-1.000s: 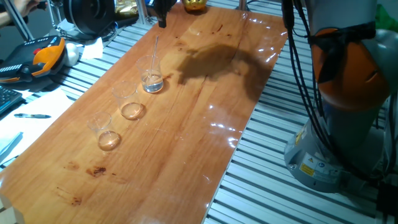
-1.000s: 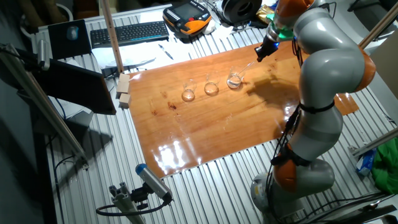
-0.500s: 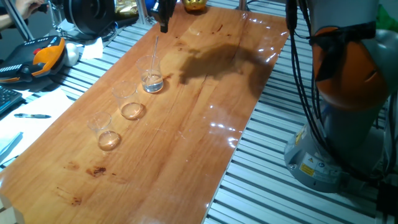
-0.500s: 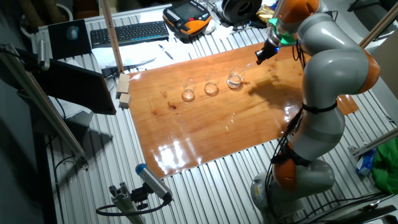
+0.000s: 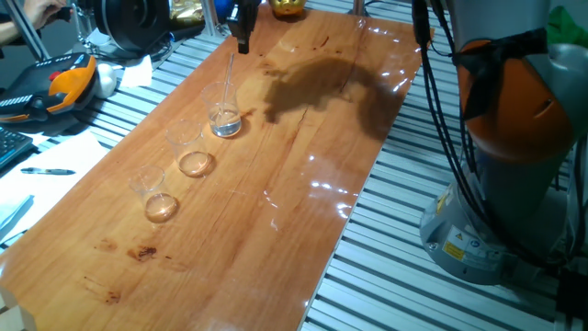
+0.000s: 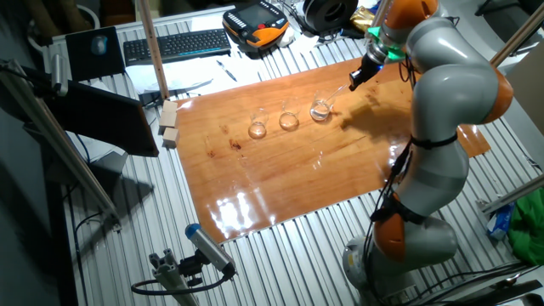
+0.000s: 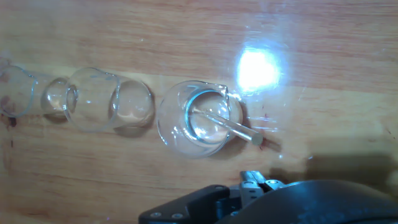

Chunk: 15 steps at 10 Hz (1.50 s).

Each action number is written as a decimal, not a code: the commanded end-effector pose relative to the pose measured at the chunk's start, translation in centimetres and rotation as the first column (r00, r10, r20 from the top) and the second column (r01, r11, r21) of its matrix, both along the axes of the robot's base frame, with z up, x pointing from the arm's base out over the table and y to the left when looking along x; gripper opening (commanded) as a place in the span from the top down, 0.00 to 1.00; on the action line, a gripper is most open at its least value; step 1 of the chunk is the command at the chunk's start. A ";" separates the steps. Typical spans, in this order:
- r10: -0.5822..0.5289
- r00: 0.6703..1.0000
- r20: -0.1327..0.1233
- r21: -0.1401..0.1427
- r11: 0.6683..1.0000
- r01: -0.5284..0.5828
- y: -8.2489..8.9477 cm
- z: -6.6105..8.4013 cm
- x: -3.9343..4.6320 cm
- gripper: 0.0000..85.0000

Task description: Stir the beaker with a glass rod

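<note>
The beaker (image 5: 225, 117) stands at the end of a row of three on the bench (image 5: 303, 211), the glass rod (image 5: 231, 75) leaning inside it, ready to stir; the gripper (image 5: 243, 35) hovers above, its opening indiscernible.

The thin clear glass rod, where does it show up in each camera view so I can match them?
One fixed view: the thin clear glass rod leans in the clear beaker with the silvery bottom, upper left of centre.
The other fixed view: the rod slants right of centre, near the top.
Hand view: the rod lies across the middle.
Shared landmark: that beaker, at the end of the row of three.
</note>
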<state>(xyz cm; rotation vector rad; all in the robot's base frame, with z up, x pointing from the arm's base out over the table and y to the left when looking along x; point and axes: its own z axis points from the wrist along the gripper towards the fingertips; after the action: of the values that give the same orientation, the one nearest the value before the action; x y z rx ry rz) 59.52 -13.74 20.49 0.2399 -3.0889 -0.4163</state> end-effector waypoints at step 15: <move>-0.041 0.999 0.014 0.059 0.997 0.040 0.1 -0.8 -0.01 0.40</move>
<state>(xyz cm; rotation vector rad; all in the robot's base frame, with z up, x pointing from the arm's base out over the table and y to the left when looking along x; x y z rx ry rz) 59.56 -13.67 19.61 0.1846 -3.1082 -0.5078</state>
